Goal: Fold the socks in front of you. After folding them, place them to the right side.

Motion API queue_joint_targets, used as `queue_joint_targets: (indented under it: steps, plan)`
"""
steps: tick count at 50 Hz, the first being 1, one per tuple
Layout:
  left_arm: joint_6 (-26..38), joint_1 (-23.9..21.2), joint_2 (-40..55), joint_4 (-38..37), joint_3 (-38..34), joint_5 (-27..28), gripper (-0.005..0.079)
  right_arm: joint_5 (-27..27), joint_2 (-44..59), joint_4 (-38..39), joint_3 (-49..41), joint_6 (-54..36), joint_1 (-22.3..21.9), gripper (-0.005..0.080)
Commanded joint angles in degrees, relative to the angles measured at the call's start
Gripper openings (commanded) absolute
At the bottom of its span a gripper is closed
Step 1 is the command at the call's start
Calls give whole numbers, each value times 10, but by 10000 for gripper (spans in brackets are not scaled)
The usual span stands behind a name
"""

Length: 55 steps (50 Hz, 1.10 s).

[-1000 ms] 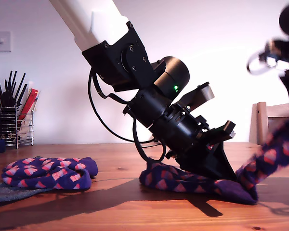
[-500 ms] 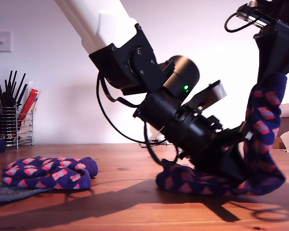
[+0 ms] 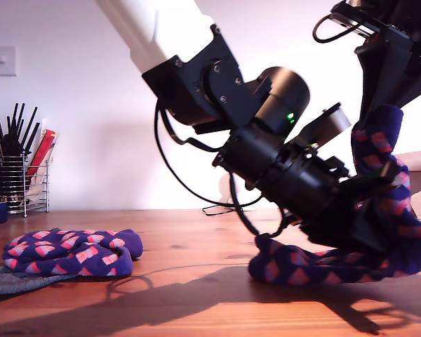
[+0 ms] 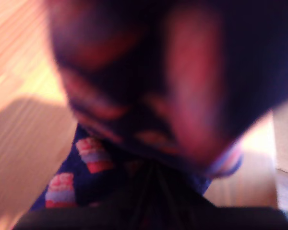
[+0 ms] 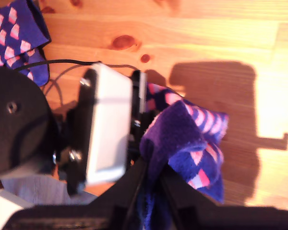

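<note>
My second gripper (image 3: 379,119) is clamped on one end of a diamond-checked sock (image 3: 316,267), lifting it above the wooden table (image 3: 189,246). My first gripper (image 3: 368,228) presses the sock's lower part; its grip I cannot tell. A folded checked sock (image 3: 70,253) lies near the table's edge at the exterior view's left.

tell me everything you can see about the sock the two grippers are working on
The sock is soft knit, navy-purple with red-pink diamond checks. One end lies on the wooden table; the other rises at the exterior view's right, bent over, pinched by my second gripper. My first gripper presses on its middle; whether it is grasping is unclear.
</note>
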Motion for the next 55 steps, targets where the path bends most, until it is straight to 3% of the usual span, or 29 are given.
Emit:
queue_joint_targets:
  steps: [1,27,45,55]
  plan:
    - [-2,-2,24,-1,14,1,-21,5,-7,1,7,-2,3,-13]
    - [3,16,11,-137,82,18,-21,57,-7,-17,7,-31,3,-13]
    - [21,40,-14,-170,83,18,-21,78,-7,-18,7,-36,3,-13]
    - [59,59,-37,-226,83,0,-21,88,-7,-18,7,-36,3,-13]
